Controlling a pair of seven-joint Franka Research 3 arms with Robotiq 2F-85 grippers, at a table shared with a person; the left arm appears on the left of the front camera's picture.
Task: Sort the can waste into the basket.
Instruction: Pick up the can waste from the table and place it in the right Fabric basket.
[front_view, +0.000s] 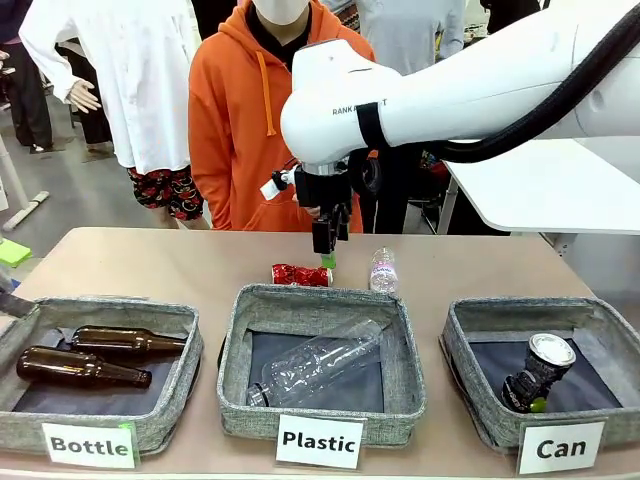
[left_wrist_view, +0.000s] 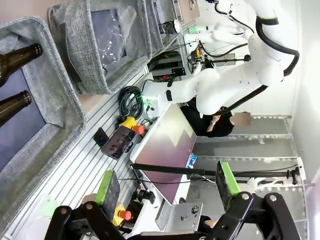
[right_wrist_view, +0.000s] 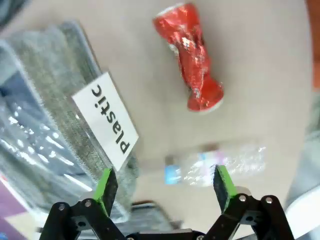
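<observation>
The crushed red can (front_view: 300, 275) lies on its side on the table, just behind the middle basket. My right gripper (front_view: 327, 256) hangs open right above and beside it, nothing between its fingers. In the right wrist view the red can (right_wrist_view: 192, 55) lies ahead of the open right gripper (right_wrist_view: 165, 182). The black can with a silver top (front_view: 540, 372) rests inside the grey "Can" basket (front_view: 470, 330) at the front right. My left gripper (left_wrist_view: 167, 185) is open and empty, off the table's left end.
A small clear plastic bottle (front_view: 383, 270) lies right of the red can. The "Plastic" basket (front_view: 235, 330) holds a clear bottle, and the "Bottle" basket (front_view: 185, 330) holds two brown bottles. A person in an orange hoodie (front_view: 235, 110) stands at the far side.
</observation>
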